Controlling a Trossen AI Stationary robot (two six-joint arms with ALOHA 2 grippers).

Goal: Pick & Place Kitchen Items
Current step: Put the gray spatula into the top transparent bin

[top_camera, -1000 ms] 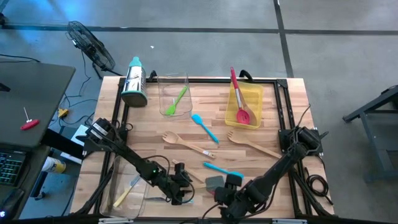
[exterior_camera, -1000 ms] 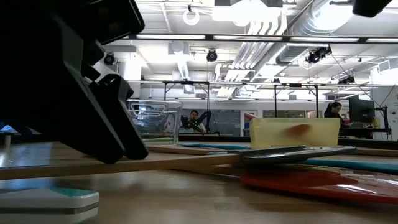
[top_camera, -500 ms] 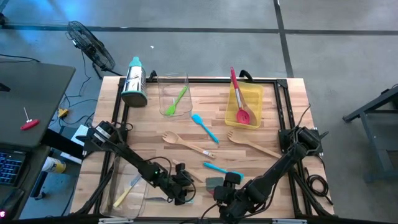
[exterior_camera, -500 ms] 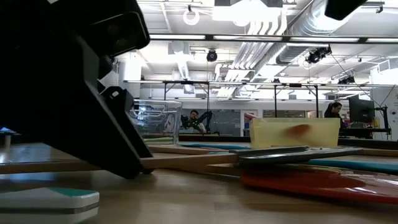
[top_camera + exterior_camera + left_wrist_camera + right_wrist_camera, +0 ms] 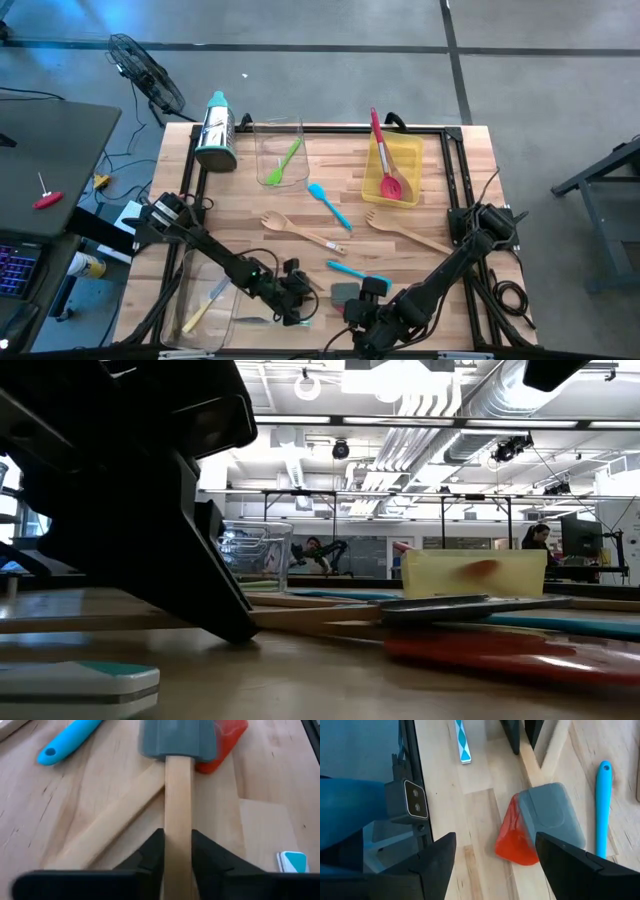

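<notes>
The grey spatula (image 5: 177, 740) with a pale wooden handle lies near the table's front edge, its head (image 5: 345, 293) overlapping a red spatula head (image 5: 512, 845). Its handle crosses a second wooden handle (image 5: 110, 820). My left gripper (image 5: 177, 834) is down at the table (image 5: 300, 296) and shut on the grey spatula's handle. My right gripper (image 5: 496, 837) hovers open above the two spatula heads, at the front edge (image 5: 362, 300). A blue spatula (image 5: 350, 270) lies just beyond. My left gripper pinches the grey spatula's wooden handle (image 5: 178, 810) between its two fingers (image 5: 150, 855), partway back from the head. The fingers lie along the handle, one on each long side. The spatula lies on the table, its handle across the other wooden handle.
Two wooden forks and another blue spatula (image 5: 330, 205) lie mid-table. At the back stand a clear bin (image 5: 262, 135) with a green spatula, a yellow bin (image 5: 410, 150) with a red one, and a steel grater (image 5: 215, 130). Another clear bin (image 5: 195, 275) sits front left.
My left gripper has come down to the table at the grey spatula's wooden handle and moved a little along it toward the head. The spatula has stayed where it was.
</notes>
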